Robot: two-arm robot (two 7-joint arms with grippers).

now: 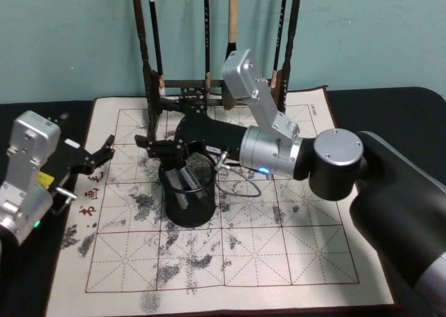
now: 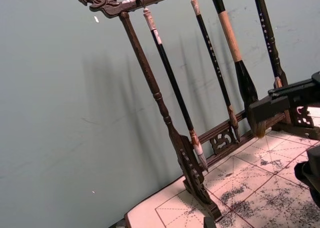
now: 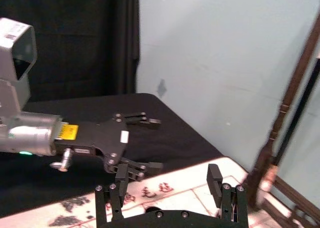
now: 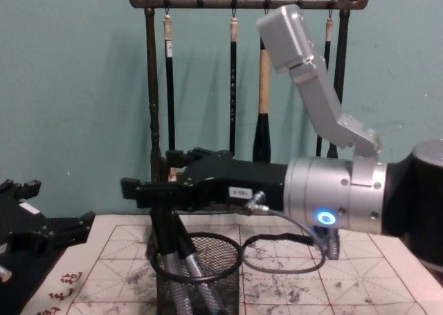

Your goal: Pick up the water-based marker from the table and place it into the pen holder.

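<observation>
right gripper: reached forward, fingers spread | left gripper: idle at left, fingers spread

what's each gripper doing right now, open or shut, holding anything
Left gripper: open, empty, at the mat's left edge.
Right gripper: open above the pen holder, gripping nothing; marker is in the holder.

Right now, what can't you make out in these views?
- Marker: chest view shows sticks in the pen holder; mesh blurs which is the marker.
- Right gripper: fingers spread above the holder, but holder's bottom is hidden by its wall in the head view.
- Left gripper: open, idle at the mat's left edge.
</observation>
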